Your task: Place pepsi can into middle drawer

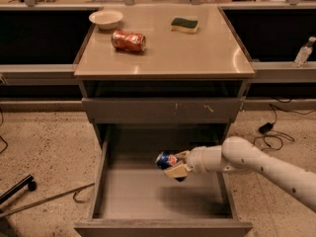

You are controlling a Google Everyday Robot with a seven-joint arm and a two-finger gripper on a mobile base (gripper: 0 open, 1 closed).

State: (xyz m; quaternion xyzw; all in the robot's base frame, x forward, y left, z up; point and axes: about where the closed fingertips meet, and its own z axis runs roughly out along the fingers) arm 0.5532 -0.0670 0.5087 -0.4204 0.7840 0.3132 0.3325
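The pepsi can (166,160), small and blue with a round red-white-blue logo, is held in my gripper (174,166), which is shut on it. The white arm reaches in from the right. The can lies on its side above the back part of the open middle drawer (148,199), a wide grey tray with a flat floor and low side walls. The can is over the drawer floor, slightly above it.
On the cabinet top (207,53) lie an orange-red can (128,40), a white bowl (105,19) and a green sponge (184,24). A closed grey drawer front with pale scratches (163,110) sits above the open drawer. A clear bottle (303,52) stands at right. Cables lie on the floor.
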